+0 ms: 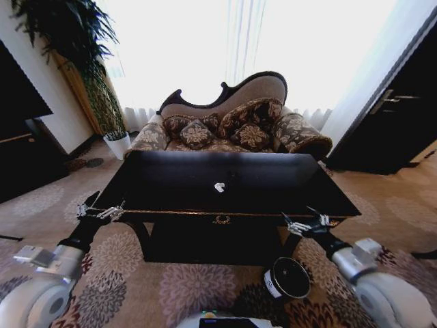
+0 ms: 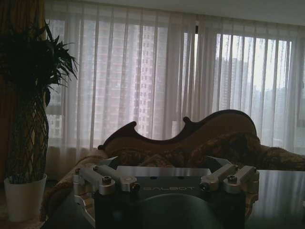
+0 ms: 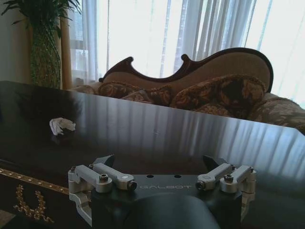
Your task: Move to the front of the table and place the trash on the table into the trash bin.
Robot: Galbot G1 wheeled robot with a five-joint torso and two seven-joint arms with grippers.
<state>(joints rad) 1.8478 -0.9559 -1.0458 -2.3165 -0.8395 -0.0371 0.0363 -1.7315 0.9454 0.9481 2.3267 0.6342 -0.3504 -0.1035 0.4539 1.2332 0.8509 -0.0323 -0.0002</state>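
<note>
Head view | one glossy black rectangular wooden table point(image 1: 273, 184) bearing one crumpled white tissue scrap point(image 1: 219, 187) | one black cylindrical trash bin point(image 1: 287, 278) standing beside it on the floor | two grippers, left gripper point(image 1: 102, 210) and right gripper point(image 1: 304, 222), both hovering spread wide at the front edge

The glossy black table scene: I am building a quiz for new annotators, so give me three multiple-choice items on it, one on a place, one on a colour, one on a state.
1. Where does the small black cylindrical trash bin stand?
A. On the patterned carpet in front of the table, towards the robot's right
B. On the tabletop
C. On the sofa

2. What colour is the crumpled tissue scrap on the long glossy black wooden table?
A. Red
B. White
C. Green

3. How are the left gripper and the right gripper?
A. Both shut on trash
B. Left open, right holding the bin
C. Both open, holding nothing

Answers: 1 A, the head view shows the bin on the floor below the table's front edge. 2 B, it shows pale white against the dark top. 3 C, both sets of fingers are spread with nothing between them.
</note>
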